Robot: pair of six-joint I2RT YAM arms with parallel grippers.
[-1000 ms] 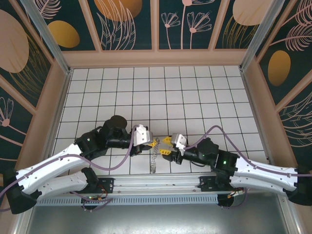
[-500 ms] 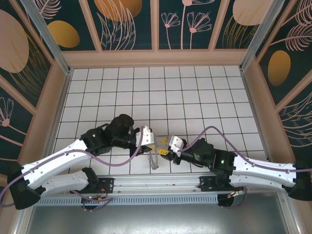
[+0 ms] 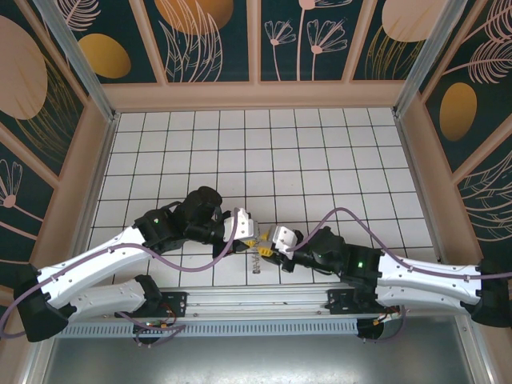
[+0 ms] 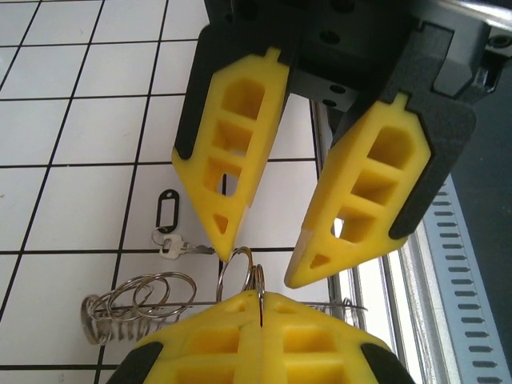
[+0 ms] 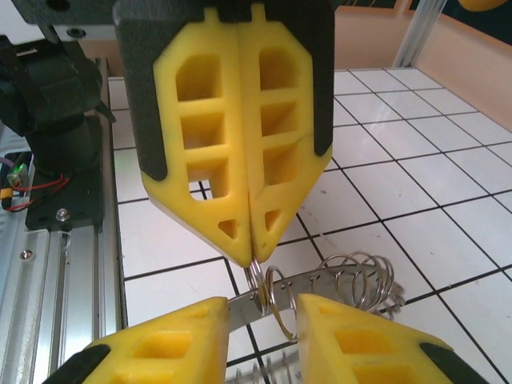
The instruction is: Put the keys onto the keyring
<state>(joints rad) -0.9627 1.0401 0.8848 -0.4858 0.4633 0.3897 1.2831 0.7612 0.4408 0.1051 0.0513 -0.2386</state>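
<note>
Desk (image 3: pixel 320 160) of glossy white tiles with dark grid lines is carrying the work near its front edge, where 2 white-and-black arms (image 3: pixel 88 276) are meeting tip to tip. There the left pincer (image 4: pixel 261 300), its yellow ribbed plastic fingers (image 4: pixel 200 344) pressed together, is clamping 1 thin wire loop of the floppy grey metal keyring (image 4: pixel 152 292), whose springy coils are sagging away from the grip. The right pincer (image 5: pixel 264 316) is standing with its jaws apart on either side of that same loop, not gripping it. The keys (image 4: pixel 173 248), a tiny dark oval tag with a small silvery blade, are lying flat on a tile just beyond the coils, untouched. By my judgement, the right pincer is needing a square, gentle pinch beside the left grip, since thin round wire is likely to twist or slip.
</note>
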